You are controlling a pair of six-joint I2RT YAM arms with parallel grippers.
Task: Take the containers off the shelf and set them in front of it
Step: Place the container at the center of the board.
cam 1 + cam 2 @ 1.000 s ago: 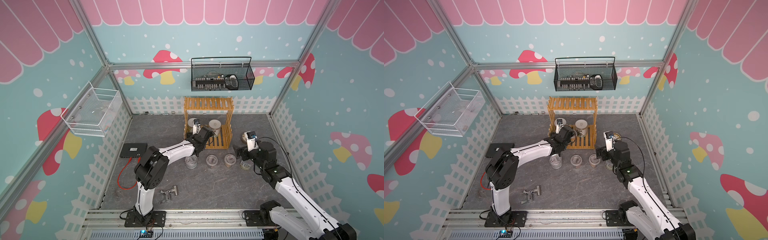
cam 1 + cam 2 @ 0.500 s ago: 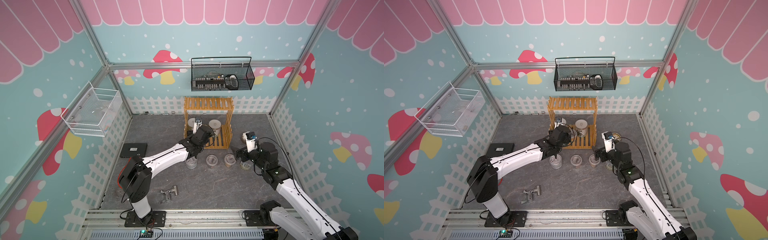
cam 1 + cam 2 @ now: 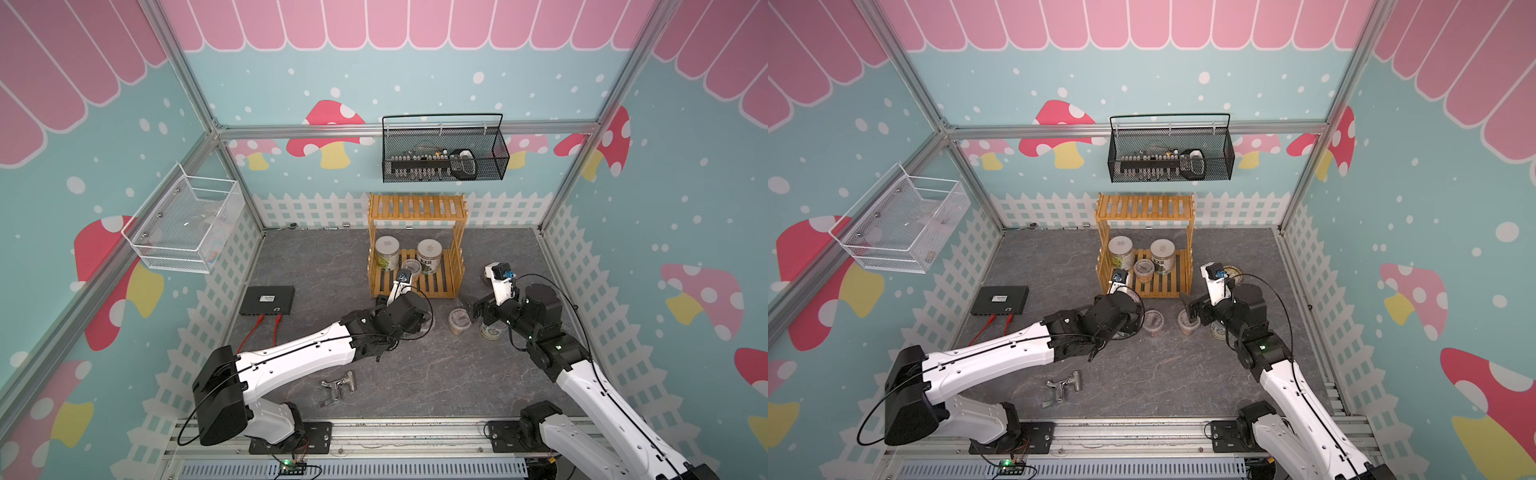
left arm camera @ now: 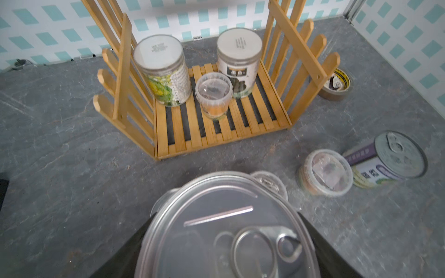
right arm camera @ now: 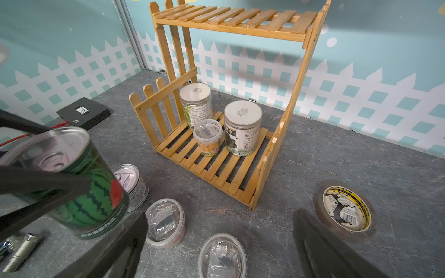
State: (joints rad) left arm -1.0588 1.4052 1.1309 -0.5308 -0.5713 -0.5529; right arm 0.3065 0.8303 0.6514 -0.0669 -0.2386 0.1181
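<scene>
The watermelon can (image 5: 91,192) is being pulled back from the shelf (image 3: 415,205) and is now being held in front of it, squeezed by the left claw (image 4: 227,240). Two white-lid jars (image 3: 386,249) and one clear jar (image 3: 411,266) are being kept on the bottom slats. The right claw (image 5: 220,215) is being held wide open nearby, with nothing in it.

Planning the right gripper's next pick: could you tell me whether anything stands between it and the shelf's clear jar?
Nothing visible does: the clear jar stands foremost on the shelf, lower tier, facing the open right gripper.
</scene>
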